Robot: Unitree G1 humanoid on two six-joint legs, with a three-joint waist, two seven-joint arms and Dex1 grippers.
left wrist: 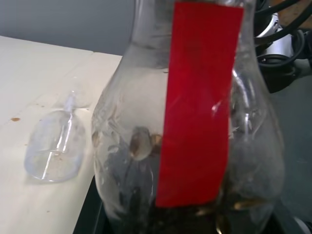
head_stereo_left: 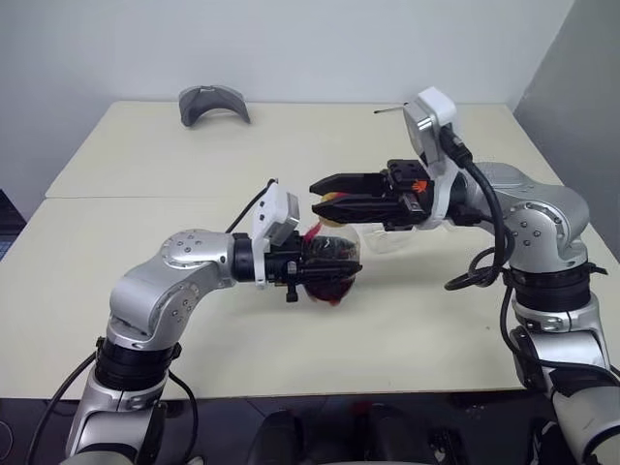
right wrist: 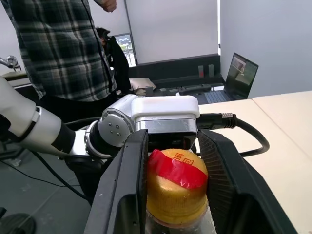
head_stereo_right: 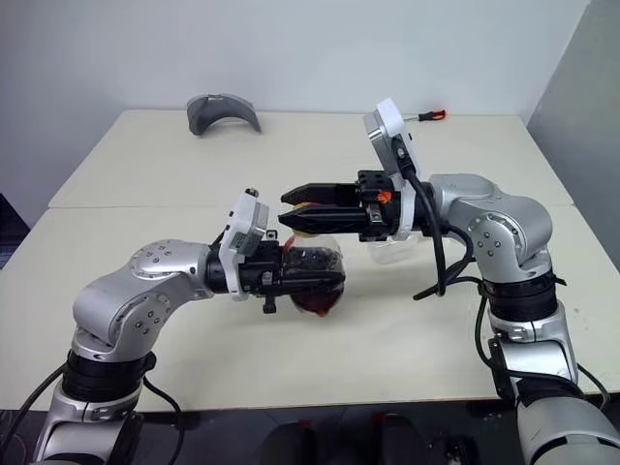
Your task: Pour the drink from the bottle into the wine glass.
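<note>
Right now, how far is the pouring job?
Done: the left gripper holds the bottle above the table. In hand: the right gripper has its fingers on both sides of the yellow cap, which is still on. Left: remove the cap and pour. The wine glass lies on its side and looks empty.

The two eye views look down from the robot's head over the same table (head_stereo_left: 116, 242) and both arms. The left wrist view sits very close to the bottle (left wrist: 195, 146). The right wrist view looks closely at its yellow cap (right wrist: 176, 192).
</note>
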